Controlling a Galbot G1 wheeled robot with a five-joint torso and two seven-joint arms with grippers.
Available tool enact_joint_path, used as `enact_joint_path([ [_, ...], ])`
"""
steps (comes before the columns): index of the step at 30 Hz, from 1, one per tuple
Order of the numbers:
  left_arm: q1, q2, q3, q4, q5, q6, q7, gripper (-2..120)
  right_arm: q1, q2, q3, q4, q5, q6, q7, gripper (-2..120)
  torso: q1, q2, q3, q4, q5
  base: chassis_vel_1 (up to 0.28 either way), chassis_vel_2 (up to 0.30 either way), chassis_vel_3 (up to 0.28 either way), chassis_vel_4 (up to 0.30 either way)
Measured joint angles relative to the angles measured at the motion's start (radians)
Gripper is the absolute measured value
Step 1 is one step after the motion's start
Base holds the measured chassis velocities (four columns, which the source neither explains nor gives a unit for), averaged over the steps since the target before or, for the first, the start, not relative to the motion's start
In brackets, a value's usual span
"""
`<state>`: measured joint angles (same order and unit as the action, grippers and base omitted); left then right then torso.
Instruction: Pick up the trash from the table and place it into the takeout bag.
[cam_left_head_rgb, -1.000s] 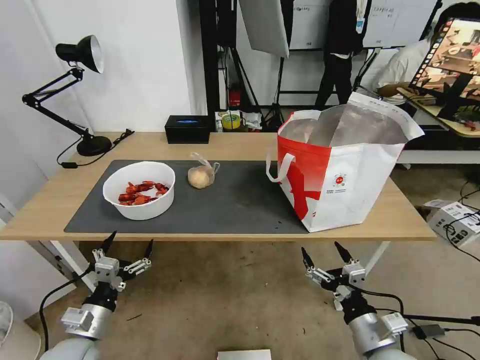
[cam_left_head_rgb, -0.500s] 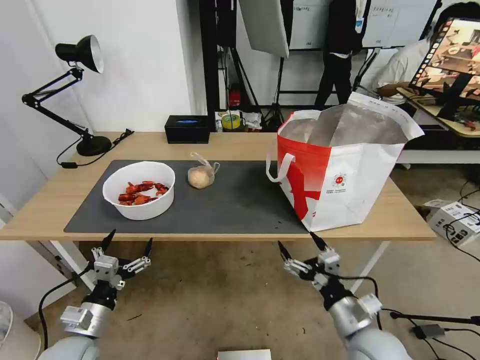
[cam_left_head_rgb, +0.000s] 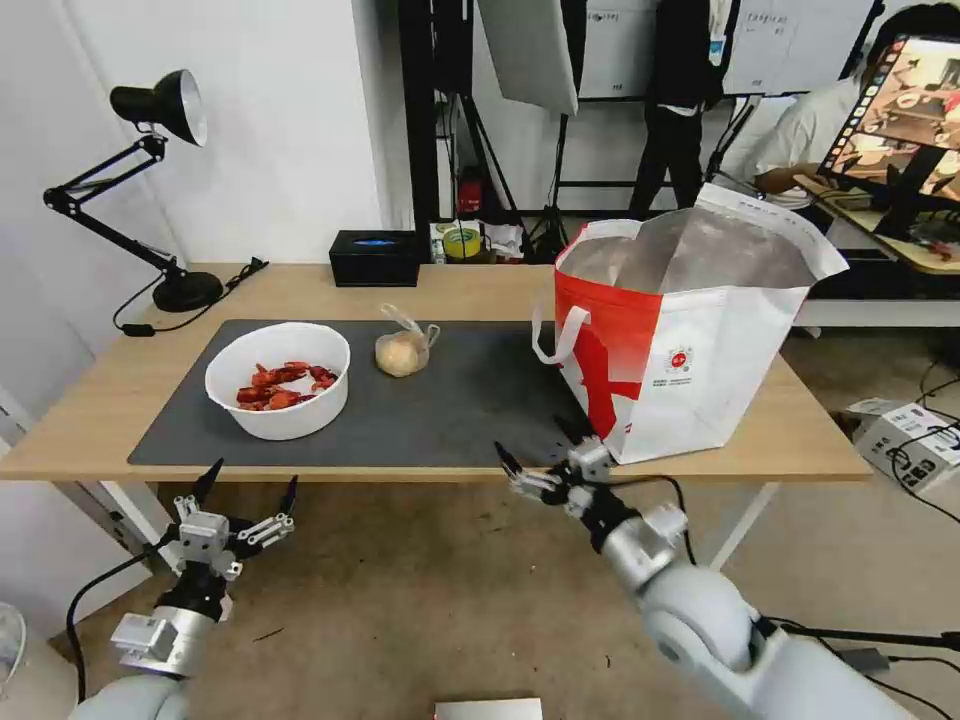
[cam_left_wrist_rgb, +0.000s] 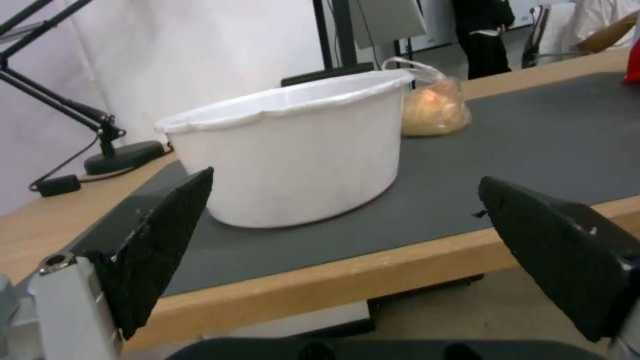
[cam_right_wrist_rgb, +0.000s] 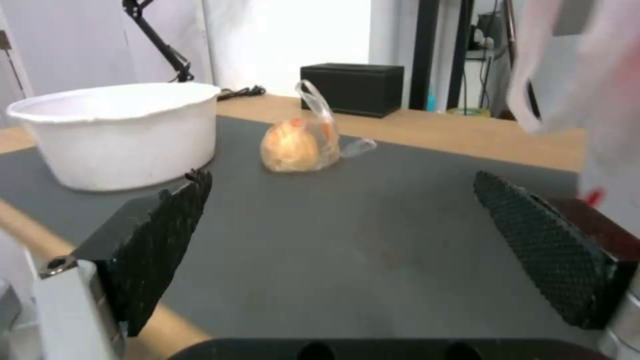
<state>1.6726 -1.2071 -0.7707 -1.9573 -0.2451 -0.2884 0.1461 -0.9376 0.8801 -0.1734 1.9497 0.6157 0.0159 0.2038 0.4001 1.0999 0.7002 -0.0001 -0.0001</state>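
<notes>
One bowl (cam_left_head_rgb: 278, 380) holds red crayfish shells (cam_left_head_rgb: 285, 384); bagged bun (cam_left_head_rgb: 402, 352) beside.

Bright, even room light, no hard shadows on the mat (cam_left_head_rgb: 450, 400). Soft glare on the foil lining of the takeout bag (cam_left_head_rgb: 700, 255). Desk lamp (cam_left_head_rgb: 165, 105) not visibly lit. Mild bowing of straight lines toward head view edges. Right wrist view: bag wall beside the right gripper (cam_right_wrist_rgb: 340, 240) smeared, out of focus. Left wrist view soft throughout; fingers (cam_left_wrist_rgb: 160, 235) near the lens dark.
</notes>
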Motion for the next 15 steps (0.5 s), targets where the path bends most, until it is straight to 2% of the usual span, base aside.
enact_joint_path([
  [6, 0.02, -0.001, -0.016, -0.015, -0.004, 0.0, 0.0, 100, 0.213, 0.074, -0.13, -0.111, 0.09, -0.023, 0.047, 100, 0.0, 0.0, 0.0, 0.0, 0.0, 0.0, 0.0, 0.0, 0.0],
  [10, 0.025, -0.001, -0.023, -0.016, -0.005, 0.0, 0.0, 100, 0.306, 0.122, -0.178, -0.175, 0.108, -0.027, 0.061, 100, 0.0, 0.0, 0.0, 0.0001, -0.0002, 0.0, 0.0, 0.0, 0.0],
  [12, 0.029, -0.001, -0.027, -0.016, -0.005, 0.0, 0.0, 100, 0.387, 0.175, -0.22, -0.245, 0.13, -0.041, 0.08, 100, 0.0, 0.0, 0.0, -0.0001, -0.0001, 0.0, 0.0, 0.0, 0.0],
  [13, 0.029, -0.001, -0.027, -0.016, -0.005, 0.0, 0.0, 100, 0.387, 0.175, -0.22, -0.245, 0.13, -0.041, 0.08, 100, 0.0, 0.0, 0.0, -0.0001, -0.0001, 0.0, 0.0, 0.0, 0.0],
  [15, 0.033, -0.004, -0.031, -0.016, -0.005, 0.0, 0.0, 100, 0.492, 0.261, -0.264, -0.358, 0.17, -0.089, 0.096, 100, 0.0, 0.0, 0.0, 0.0004, -0.0003, 0.0, 0.0, 0.0, 0.0],
])
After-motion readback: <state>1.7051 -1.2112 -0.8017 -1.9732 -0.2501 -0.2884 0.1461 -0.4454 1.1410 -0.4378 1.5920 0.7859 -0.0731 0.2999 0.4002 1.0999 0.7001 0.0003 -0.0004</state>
